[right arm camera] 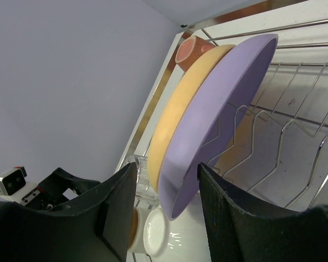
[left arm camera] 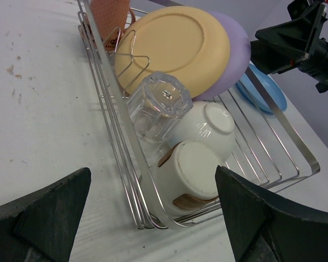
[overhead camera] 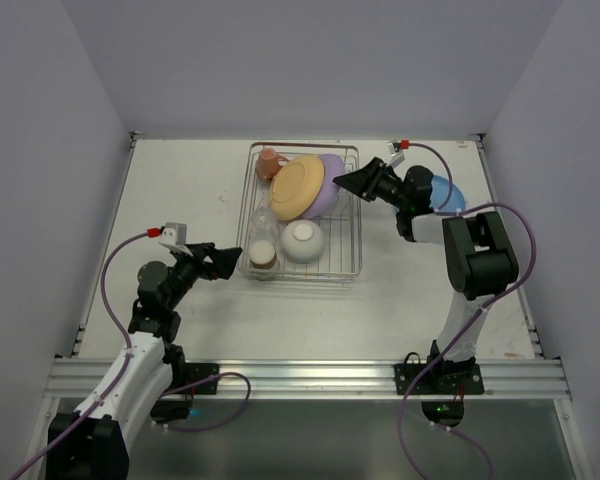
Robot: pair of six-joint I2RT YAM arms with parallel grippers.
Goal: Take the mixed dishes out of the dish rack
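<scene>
top external view: at the near edge the left gripper is held well above the table, at 8 o'clock of the dish rack, aimed toward 3 o'clock. its jaws are spread wide and nothing is held between them; in the left wrist view the rack's near corner is framed by the two fingers.

inside the rack, the brown cup is set in the near corner at 7 o'clock, just beside the white bowl, which is turned mouth down at 5 o'clock. the clear glass is found just beyond the cup, tilted against the left wall. farther in, the yellow plate is stood on edge, leaning, with the lilac plate pressed against its back. the pink mug is lodged in the far corner at 11 o'clock.

the right gripper is placed at 3 o'clock of the plates, over the rack's right wall. its jaws are parted, and in the right wrist view the lilac plate's rim is seen between the fingers; whether it is touched cannot be told.

the blue plate is lying on the table outside the rack, at 3 o'clock, partly hidden by the right arm.
</scene>
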